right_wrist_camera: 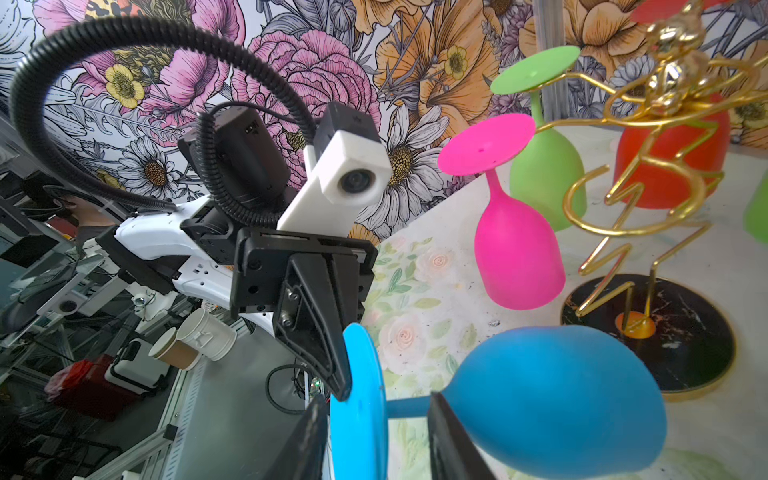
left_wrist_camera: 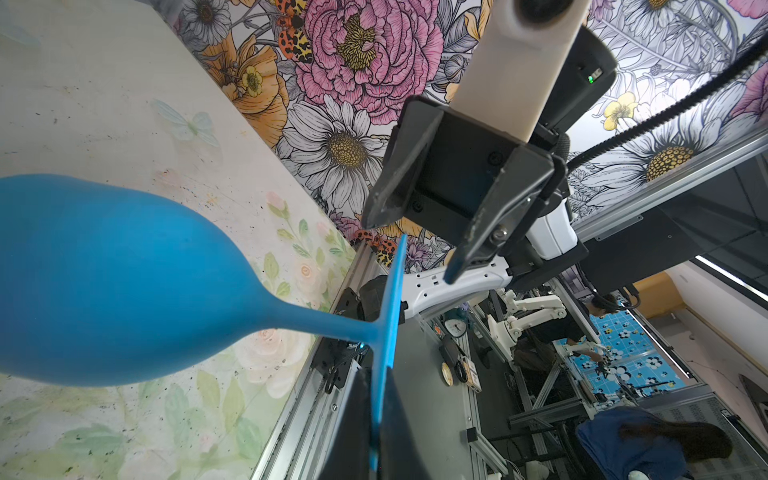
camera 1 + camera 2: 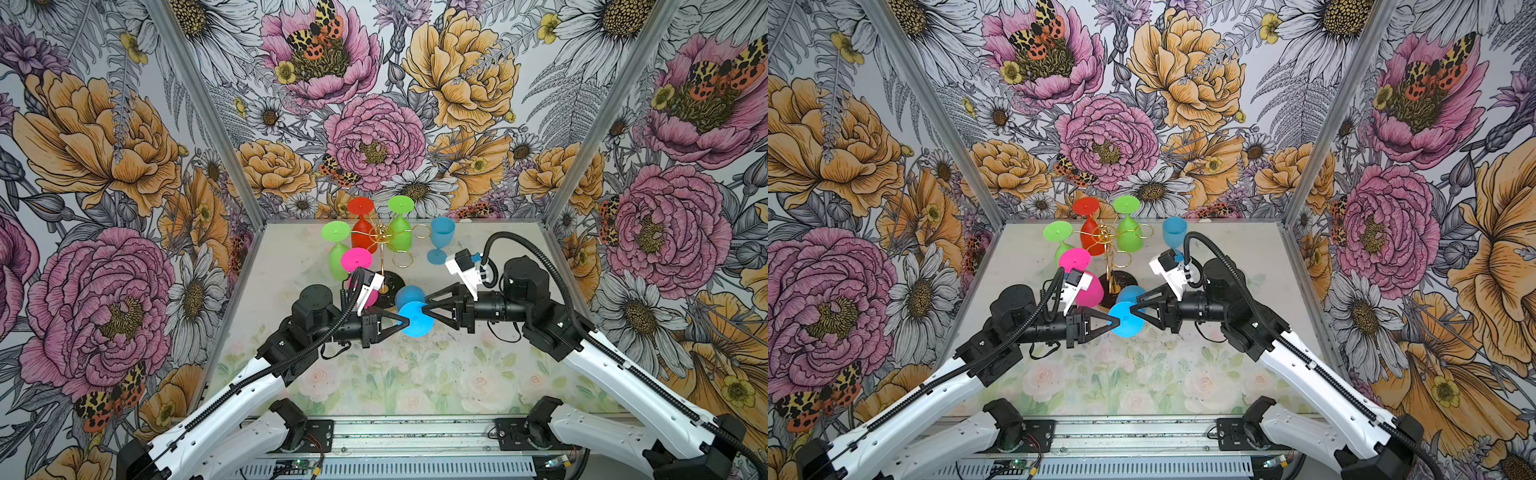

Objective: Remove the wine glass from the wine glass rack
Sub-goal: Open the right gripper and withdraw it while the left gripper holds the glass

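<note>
The blue wine glass (image 3: 415, 320) (image 3: 1126, 320) lies on its side in the air in front of the wine glass rack (image 3: 381, 257) (image 3: 1111, 266), clear of its gold loops (image 1: 648, 166). My left gripper (image 3: 404, 322) (image 2: 379, 399) is shut on the rim of its round foot, with the bowl (image 2: 104, 282) pointing away over the table. From the opposite side my right gripper (image 3: 424, 310) (image 1: 374, 436) is open; its jaws stand on either side of the foot without pressing it, one beside the stem.
A pink glass (image 3: 357, 260) (image 1: 515, 249), two green glasses (image 3: 337, 253) (image 3: 401, 235) and a red one (image 3: 363, 235) hang upside down on the rack. A light blue glass (image 3: 440, 241) stands upright at the back right. The rack's black disc base (image 1: 685, 332) sits just behind the held glass.
</note>
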Robot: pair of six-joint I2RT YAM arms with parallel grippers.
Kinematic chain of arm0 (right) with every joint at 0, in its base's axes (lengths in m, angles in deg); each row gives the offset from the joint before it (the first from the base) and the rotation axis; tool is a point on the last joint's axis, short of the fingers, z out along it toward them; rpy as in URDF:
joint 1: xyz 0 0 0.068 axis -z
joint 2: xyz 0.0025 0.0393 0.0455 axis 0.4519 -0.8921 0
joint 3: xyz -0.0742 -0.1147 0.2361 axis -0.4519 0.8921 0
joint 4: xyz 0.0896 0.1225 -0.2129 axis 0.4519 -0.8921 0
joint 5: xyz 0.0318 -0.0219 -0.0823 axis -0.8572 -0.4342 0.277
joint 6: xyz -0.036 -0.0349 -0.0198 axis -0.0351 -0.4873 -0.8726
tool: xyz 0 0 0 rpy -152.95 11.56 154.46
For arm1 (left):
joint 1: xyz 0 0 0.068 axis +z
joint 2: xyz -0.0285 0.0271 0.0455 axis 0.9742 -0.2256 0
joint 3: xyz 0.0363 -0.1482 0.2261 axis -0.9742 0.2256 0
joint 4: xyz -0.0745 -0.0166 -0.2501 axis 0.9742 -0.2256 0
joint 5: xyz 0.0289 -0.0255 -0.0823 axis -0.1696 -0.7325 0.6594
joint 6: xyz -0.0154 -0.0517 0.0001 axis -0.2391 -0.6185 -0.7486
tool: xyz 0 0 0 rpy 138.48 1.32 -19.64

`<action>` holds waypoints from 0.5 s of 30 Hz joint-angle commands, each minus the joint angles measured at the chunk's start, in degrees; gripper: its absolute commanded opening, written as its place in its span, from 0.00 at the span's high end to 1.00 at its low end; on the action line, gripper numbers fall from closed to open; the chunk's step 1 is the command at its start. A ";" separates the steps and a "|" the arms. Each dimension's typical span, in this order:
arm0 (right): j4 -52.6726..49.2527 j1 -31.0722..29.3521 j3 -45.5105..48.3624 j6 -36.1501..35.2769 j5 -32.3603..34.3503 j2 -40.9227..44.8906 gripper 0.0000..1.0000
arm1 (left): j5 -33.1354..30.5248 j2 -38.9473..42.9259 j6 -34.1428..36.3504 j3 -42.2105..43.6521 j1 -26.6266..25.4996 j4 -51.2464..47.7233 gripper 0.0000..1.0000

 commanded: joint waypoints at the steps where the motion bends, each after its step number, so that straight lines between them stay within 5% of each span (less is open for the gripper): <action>1: 1.14 1.24 0.34 0.30 2.71 2.91 0.52 | 0.68 0.36 1.71 -0.39 -0.44 -0.54 1.00; 15: -19.01 9.08 -5.00 4.17 26.92 -0.73 0.45 | -22.39 -1.01 17.86 -4.38 -13.12 -13.65 1.00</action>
